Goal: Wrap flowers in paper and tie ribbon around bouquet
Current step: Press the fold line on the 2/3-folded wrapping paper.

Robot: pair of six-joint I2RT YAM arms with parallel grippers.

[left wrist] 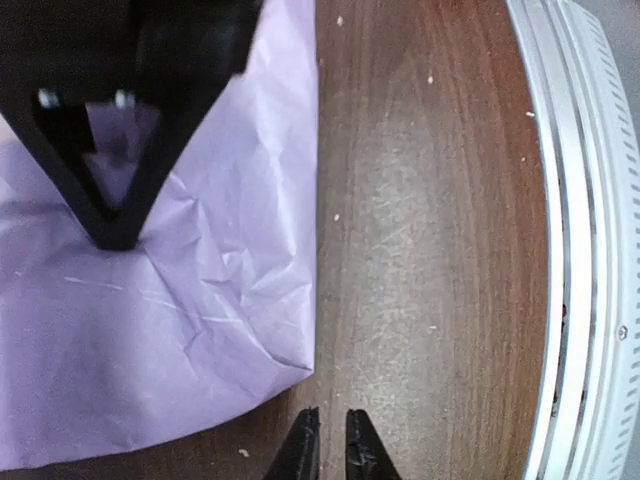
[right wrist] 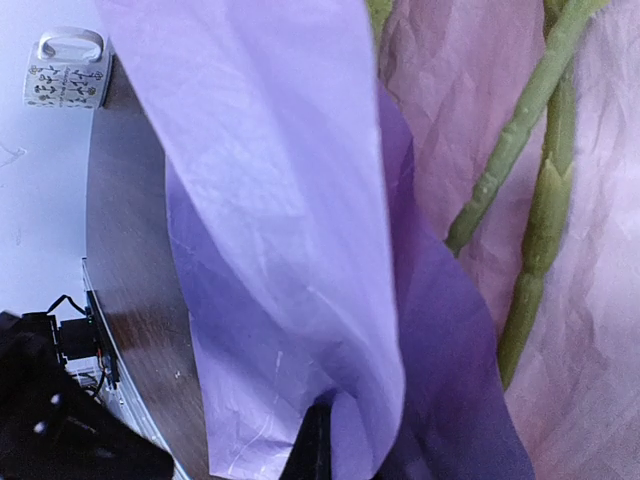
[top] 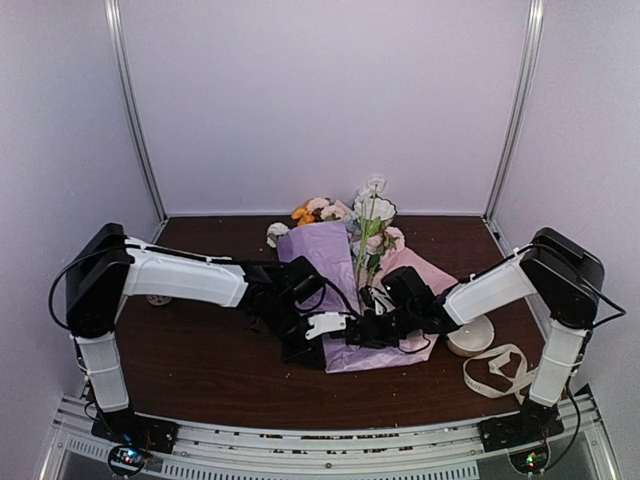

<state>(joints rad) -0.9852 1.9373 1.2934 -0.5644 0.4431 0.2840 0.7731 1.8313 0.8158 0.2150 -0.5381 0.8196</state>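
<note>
The paper (top: pixel 322 262) lies mid-table, lilac side up on the left and pale pink (right wrist: pixel 455 110) on the right. The flowers (top: pixel 372 212) lie on it, blooms at the back, and their green stems (right wrist: pixel 528 210) run over the pink side; together they make a loose bouquet. My right gripper (right wrist: pixel 335 435) is shut on the paper's near edge and holds a lilac flap lifted, which hides one finger. It shows as a black wedge (left wrist: pixel 112 215) in the left wrist view. My left gripper (left wrist: pixel 332 445) is over bare table beside the paper's corner (left wrist: pixel 300 365), jaws narrowly apart and holding nothing.
The cream ribbon (top: pixel 497 370) lies looped at the front right, next to a round white bowl (top: pixel 470 338). A white patterned mug (right wrist: pixel 68 68) stands at the table's left side. The metal front rail (left wrist: pixel 575 250) runs close to my left gripper.
</note>
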